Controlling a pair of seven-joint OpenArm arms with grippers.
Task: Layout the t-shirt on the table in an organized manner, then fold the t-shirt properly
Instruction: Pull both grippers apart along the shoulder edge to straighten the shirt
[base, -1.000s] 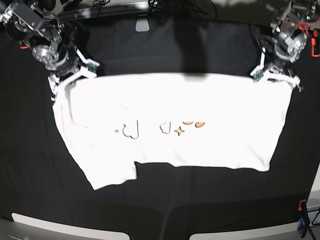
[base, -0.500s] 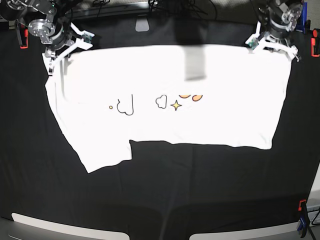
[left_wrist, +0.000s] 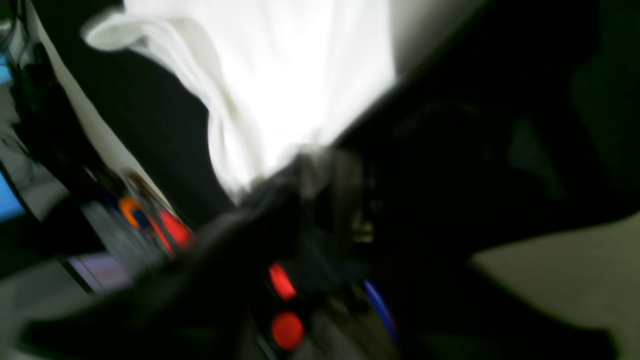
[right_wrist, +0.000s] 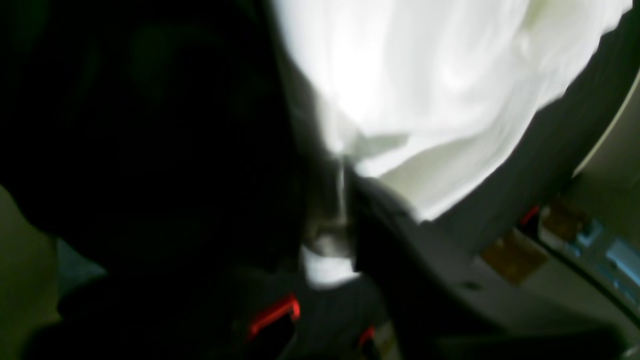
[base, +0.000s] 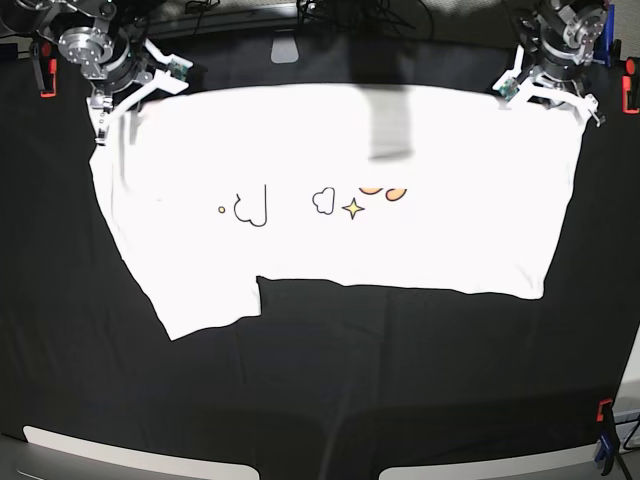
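The white t-shirt (base: 330, 190) lies spread wide across the black table (base: 320, 400), with small cloud and star doodles near its middle and one sleeve pointing to the near left. My right gripper (base: 130, 95) is at the shirt's far left corner and my left gripper (base: 548, 92) at its far right corner. Both wrist views are blurred by motion. In the left wrist view the white cloth (left_wrist: 280, 75) runs up to dark fingers (left_wrist: 260, 215). The right wrist view shows the cloth (right_wrist: 425, 90) running in at dark fingers, with a white tip sticking out beyond them. Whether the jaws still pinch the cloth is unclear.
Red clamps sit at the far left (base: 45, 80), far right (base: 630, 95) and near right (base: 604, 410) table edges, with a blue clamp (base: 603, 450) below the last. A grey shadow band (base: 390, 125) crosses the shirt's far edge. Cables lie behind the table.
Over the last second both grippers drew the shirt's far edge toward the back of the table, stretching it flatter. In the last half second it shifted only slightly further back.
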